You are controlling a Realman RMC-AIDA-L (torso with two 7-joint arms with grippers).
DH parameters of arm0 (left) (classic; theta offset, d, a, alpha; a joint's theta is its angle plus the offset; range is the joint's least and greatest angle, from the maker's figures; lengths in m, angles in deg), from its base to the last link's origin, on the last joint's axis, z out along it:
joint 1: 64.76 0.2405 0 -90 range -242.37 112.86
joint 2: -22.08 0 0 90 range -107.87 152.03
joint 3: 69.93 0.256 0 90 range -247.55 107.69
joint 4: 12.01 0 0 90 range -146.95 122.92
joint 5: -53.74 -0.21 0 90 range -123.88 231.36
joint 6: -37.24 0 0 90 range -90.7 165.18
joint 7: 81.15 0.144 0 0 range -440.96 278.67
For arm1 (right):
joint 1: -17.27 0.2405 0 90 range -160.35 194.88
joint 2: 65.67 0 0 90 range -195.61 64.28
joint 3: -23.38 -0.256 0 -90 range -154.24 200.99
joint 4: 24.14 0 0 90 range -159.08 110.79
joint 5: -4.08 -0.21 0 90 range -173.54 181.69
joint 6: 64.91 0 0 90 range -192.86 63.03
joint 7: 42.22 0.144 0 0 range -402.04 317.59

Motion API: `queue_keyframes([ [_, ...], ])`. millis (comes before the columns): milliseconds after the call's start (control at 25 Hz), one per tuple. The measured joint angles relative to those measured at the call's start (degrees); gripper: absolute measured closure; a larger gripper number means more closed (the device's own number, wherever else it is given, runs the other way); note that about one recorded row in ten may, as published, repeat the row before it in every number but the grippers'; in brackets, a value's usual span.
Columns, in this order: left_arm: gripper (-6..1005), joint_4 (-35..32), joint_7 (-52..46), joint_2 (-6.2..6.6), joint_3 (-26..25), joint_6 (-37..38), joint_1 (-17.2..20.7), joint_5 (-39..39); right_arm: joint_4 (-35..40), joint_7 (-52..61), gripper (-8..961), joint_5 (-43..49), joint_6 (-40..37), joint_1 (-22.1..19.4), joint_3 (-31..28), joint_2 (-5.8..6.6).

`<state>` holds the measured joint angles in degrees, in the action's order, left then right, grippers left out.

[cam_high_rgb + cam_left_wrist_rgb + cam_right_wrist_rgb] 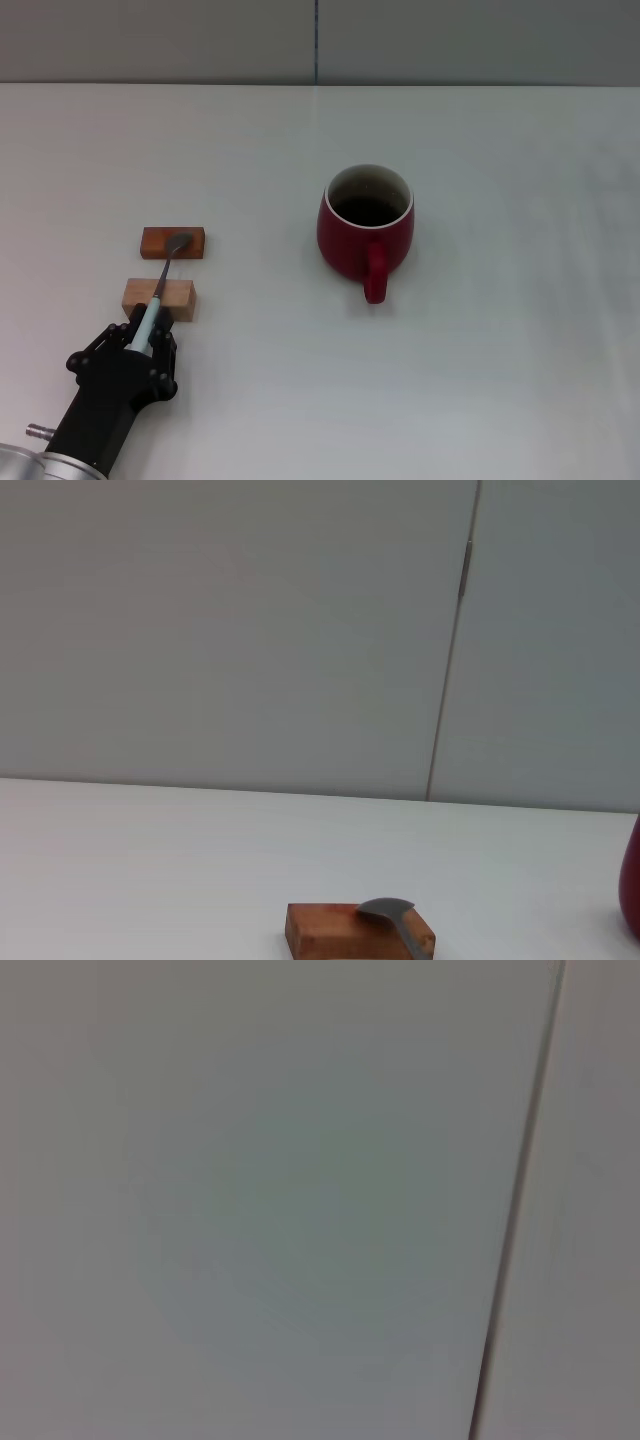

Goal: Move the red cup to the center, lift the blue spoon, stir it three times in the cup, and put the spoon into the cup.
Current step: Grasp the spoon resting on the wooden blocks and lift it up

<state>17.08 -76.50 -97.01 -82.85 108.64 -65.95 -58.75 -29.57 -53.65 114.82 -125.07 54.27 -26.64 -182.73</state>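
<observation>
Two wooden blocks [166, 270] prop the light, stiff blue spoon [165, 281]; my left tool [143, 338] pinches its slim handle at seven o'clock.

White table [500, 380] w/ red cup [365, 232], 2 wooden blocks [173, 243].

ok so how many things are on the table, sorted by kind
Cups: 1, the red cup, handle toward the robot.
Spoons: 1, the blue spoon, lying across both blocks with the left gripper at its handle end.
Wooden blocks: 2, the darker block and the lighter block.
Total: 4
</observation>
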Motion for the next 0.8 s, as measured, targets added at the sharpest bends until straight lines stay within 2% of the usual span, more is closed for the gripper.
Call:
queue_keyframes([
  [800, 830, -0.2, 0.0, 0.00, 0.0, -0.4, -0.7, 0.3, 0.0, 0.0, 909, 0.0, -0.1, 0.0, 0.0, 0.00],
])
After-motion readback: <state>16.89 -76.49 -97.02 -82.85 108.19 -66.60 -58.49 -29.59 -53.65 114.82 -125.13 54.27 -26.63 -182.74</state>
